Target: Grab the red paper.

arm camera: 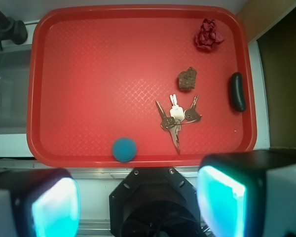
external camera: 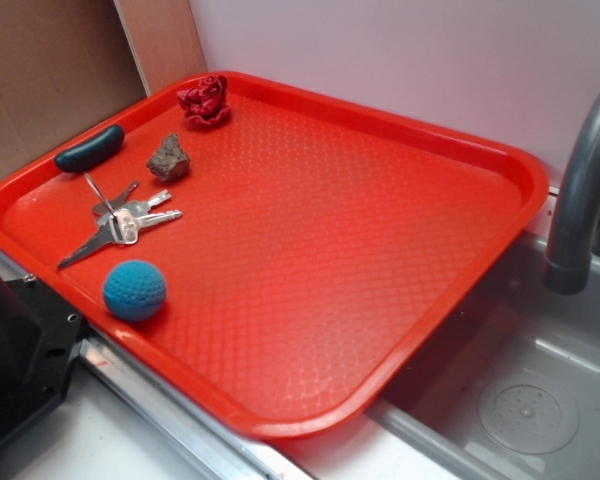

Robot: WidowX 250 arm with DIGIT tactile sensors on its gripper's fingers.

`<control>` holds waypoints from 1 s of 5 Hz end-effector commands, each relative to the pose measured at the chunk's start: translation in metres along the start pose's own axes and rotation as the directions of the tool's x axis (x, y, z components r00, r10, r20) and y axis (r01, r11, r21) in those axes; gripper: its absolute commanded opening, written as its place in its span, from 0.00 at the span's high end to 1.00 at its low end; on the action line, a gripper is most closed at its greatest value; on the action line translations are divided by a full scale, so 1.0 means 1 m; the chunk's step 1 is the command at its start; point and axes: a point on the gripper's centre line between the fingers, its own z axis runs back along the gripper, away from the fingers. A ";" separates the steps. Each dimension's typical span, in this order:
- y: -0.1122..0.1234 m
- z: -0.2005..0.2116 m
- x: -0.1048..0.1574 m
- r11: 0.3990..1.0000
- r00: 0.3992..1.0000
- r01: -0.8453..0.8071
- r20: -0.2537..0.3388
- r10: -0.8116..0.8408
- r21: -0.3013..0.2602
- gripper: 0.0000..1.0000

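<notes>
The red paper [external camera: 205, 99] [arm camera: 208, 35] — a small dark red wad with rose-like folds — sits in a far corner of the red tray [external camera: 380, 300] [arm camera: 89, 74], close to the rim and apart from everything else. Nearest to it lies a rough grey-brown stone [external camera: 168, 158] [arm camera: 187, 79], and just beyond that a bunch of silver keys [external camera: 120, 218] [arm camera: 176, 117] fanned out on a ring. A dark, rounded oblong object [external camera: 88, 147] [arm camera: 237, 92] rests along the tray's edge beside the keys. A blue ball [external camera: 134, 290] [arm camera: 124, 149] stands near the tray's near rim, well apart from the paper. The tray lies partly over a grey sink [external camera: 520, 400] [arm camera: 5, 89], with a dark faucet [external camera: 580, 190] [arm camera: 7, 29] at its side. In the wrist view the fingers [arm camera: 138, 202] stand wide apart — one [arm camera: 222, 197] at the right, the other at the left of the frame — holding nothing, high above the tray's near edge and far from the paper.
</notes>
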 end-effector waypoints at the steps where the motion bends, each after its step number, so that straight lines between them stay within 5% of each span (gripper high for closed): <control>1: 0.000 0.000 0.000 1.000 1.000 0.000 0.000 0.000 0.000 0.00; 2: 0.045 -0.054 0.045 0.992 0.995 -0.103 -0.009 0.104 0.066 0.00; 4: 0.083 -0.134 0.108 0.957 0.954 -0.281 0.128 0.271 0.070 0.00; 5: 0.096 -0.156 0.125 0.952 0.948 -0.298 0.142 0.285 0.077 0.00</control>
